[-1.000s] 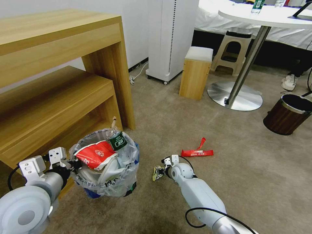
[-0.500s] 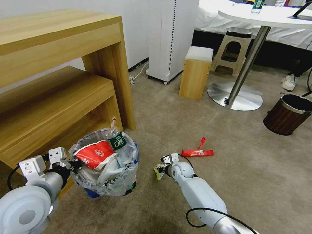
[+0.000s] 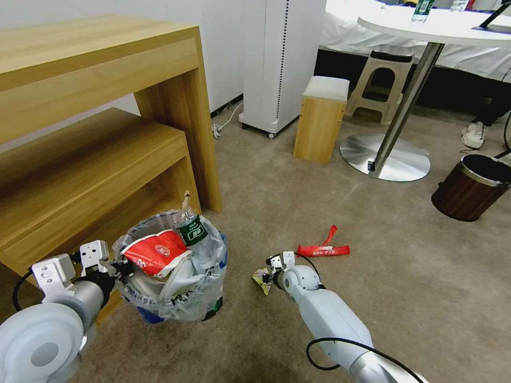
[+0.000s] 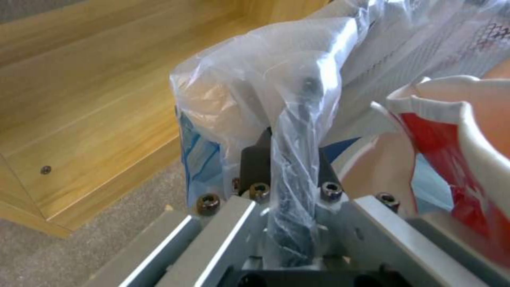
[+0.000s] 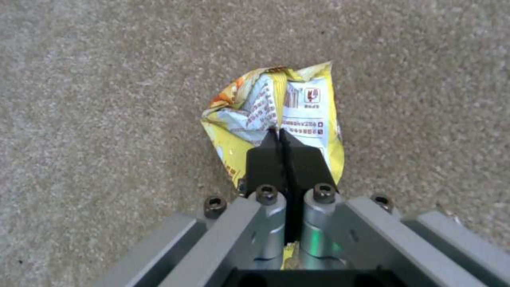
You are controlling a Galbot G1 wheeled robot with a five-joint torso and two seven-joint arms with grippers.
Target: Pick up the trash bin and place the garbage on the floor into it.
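The left end effector [image 3: 123, 268] is pinched on the near-left rim of the trash bin [image 3: 175, 298], gripping liner and rim together at near left, beside the wooden shelf [image 3: 90, 175]. The right end effector [image 5: 280, 140] is pressed together on a crumpled yellow wrapper [image 5: 297, 115] just above the floor [image 3: 330, 213]. A red wrapper [image 3: 322, 249] lies farther right on the floor.

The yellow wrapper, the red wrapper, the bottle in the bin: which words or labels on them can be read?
Yellow wrapper, pinched in the right claw: printed text and a small red logo, too small to read.
Red wrapper on the floor: white print, unreadable.
Green bottle label in the trash bin: white print, unreadable.
Red cup: white emblem, unreadable.
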